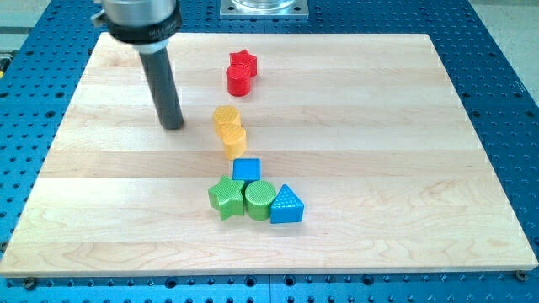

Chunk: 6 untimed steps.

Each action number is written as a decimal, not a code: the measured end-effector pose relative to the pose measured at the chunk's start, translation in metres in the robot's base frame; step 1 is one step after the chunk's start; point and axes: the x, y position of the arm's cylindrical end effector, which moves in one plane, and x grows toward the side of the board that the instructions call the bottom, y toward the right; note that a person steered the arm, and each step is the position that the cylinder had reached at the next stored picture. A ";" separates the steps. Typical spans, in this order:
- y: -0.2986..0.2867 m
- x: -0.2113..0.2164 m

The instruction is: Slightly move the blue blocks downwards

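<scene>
While blue cube (247, 169) adjoins green cylinder | my tip (173, 124) bare, upper left, touching nothing.

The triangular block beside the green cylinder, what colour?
Blue, clearest in the camera view.

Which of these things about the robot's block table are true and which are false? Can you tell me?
1. My tip touches a blue block. False: it stands apart from every block, at the view's left of the yellow blocks.
2. The blue cube sits just above the green blocks. True.
3. The blue triangle is beside the green cylinder. True.
4. The red blocks are nearest the view's bottom. False: they are nearest the top.
5. The green star lies at the view's right of the triangle. False: it is at its left.
</scene>
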 end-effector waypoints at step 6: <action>0.200 0.101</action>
